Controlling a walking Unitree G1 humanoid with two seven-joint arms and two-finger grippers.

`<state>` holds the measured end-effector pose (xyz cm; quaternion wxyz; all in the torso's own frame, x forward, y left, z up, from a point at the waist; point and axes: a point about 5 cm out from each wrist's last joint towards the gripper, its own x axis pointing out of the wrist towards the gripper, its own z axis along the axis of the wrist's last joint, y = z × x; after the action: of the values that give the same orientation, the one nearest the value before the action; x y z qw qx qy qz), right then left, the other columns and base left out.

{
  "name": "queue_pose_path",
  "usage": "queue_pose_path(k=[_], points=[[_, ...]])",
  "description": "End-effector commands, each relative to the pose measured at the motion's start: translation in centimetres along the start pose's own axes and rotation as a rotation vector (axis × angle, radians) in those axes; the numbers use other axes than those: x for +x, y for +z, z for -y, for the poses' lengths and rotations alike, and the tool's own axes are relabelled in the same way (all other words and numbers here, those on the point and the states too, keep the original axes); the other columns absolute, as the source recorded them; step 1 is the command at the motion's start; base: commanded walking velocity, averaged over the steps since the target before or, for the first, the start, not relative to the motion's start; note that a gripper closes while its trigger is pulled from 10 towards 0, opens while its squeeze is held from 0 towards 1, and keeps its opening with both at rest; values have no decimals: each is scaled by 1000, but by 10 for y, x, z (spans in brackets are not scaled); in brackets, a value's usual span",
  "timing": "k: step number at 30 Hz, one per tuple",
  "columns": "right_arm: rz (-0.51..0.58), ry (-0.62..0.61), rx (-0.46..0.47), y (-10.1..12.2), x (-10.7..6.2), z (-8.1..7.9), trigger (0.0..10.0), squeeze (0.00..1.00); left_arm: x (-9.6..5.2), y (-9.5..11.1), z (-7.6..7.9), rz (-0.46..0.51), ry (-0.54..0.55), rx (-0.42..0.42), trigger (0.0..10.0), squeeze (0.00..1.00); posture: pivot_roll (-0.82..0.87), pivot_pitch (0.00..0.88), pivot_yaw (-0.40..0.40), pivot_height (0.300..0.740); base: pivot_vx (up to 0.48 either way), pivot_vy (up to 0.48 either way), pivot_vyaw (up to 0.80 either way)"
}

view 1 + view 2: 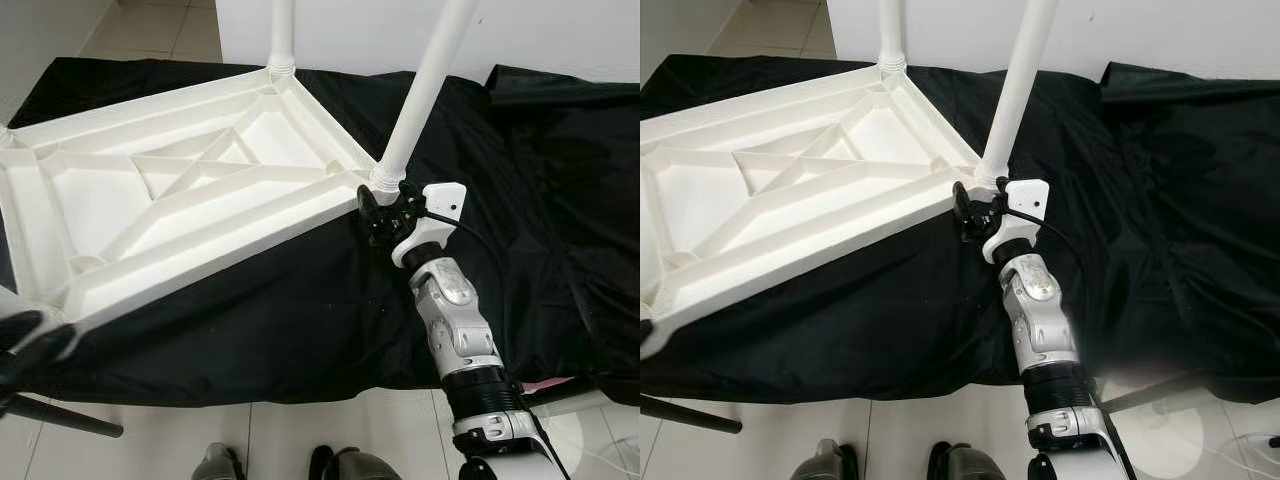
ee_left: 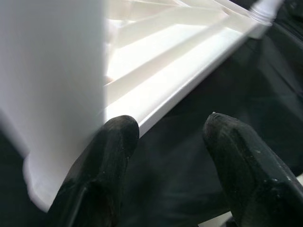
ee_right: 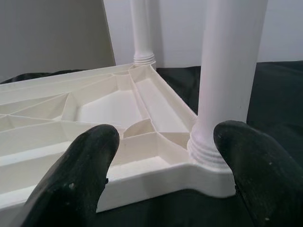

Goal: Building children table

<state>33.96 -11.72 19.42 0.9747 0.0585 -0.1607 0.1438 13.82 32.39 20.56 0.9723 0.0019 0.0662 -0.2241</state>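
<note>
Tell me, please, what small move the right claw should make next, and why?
Probably close on the near leg: the right claw is open at the tabletop corner where that leg is threaded into its socket, so gripping it would let the arm finish tightening it.

A white children's tabletop (image 1: 790, 190) lies upside down on a black cloth (image 1: 1160, 200), ribs facing up. Two white legs (image 1: 1015, 85) stand upright from its right-hand corners. The right claw (image 1: 975, 212) sits at the corner beneath the nearer leg, its silver arm (image 1: 1040, 320) reaching in from the cloth's near edge.
</note>
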Motion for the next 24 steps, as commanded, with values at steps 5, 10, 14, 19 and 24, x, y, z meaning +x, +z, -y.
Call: queue_pose_path(k=[5, 10, 14, 19, 24], points=[[1, -2, 2, -3, 0, 1, 10000, 0, -25, -1, -20, -27, 104, 20, 10000, 0, 126, 180, -80, 740, 0, 0, 0], [-2, -2, 4, -5, -2, -1, 10000, 0, -39, -1, -39, -43, 178, 26, 10000, 0, 121, 179, -79, 740, 0, 0, 0], [-4, -7, 0, -5, -3, 1, 10000, 0, -53, 2, -59, -64, 255, 37, 10000, 0, 108, 179, -70, 740, 0, 0, 0], [-3, -27, -9, -5, -5, 8, 10000, 0, -62, 8, -86, -76, 386, 89, 10000, 0, 100, 181, -68, 740, 0, 0, 0], [-4, -26, -11, -6, -2, 8, 10000, 0, -36, 16, -112, -12, 516, 204, 10000, 0, 96, 181, -68, 740, 0, 0, 0]])
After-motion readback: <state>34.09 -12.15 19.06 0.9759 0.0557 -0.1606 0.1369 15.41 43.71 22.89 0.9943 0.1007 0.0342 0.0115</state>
